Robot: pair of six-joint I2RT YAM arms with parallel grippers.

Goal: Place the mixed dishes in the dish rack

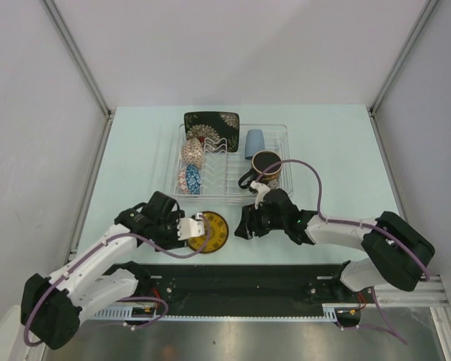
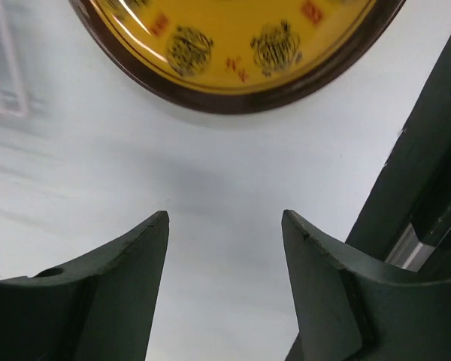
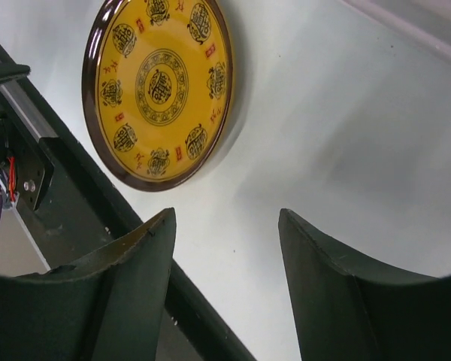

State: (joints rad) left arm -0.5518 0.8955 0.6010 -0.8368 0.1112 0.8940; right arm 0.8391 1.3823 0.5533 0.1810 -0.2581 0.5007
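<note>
The round yellow dark-rimmed saucer [image 1: 210, 232] lies flat on the table in front of the dish rack [image 1: 282, 154]. It also shows in the left wrist view [image 2: 233, 45] and the right wrist view [image 3: 159, 86]. My left gripper [image 1: 198, 228] [image 2: 225, 226] is open and empty at the saucer's left edge. My right gripper [image 1: 240, 228] [image 3: 227, 218] is open and empty just right of the saucer. In the rack stand the black square floral plate [image 1: 210, 122], the beige netted bowl [image 1: 193, 153], the small blue bowl [image 1: 192, 179] and a dark patterned mug [image 1: 265, 167].
A light blue cup [image 1: 253, 143] stands upside down in the rack behind the mug. The black base rail [image 1: 233, 278] runs along the table's near edge, close to the saucer. Grey walls close in the left, right and back.
</note>
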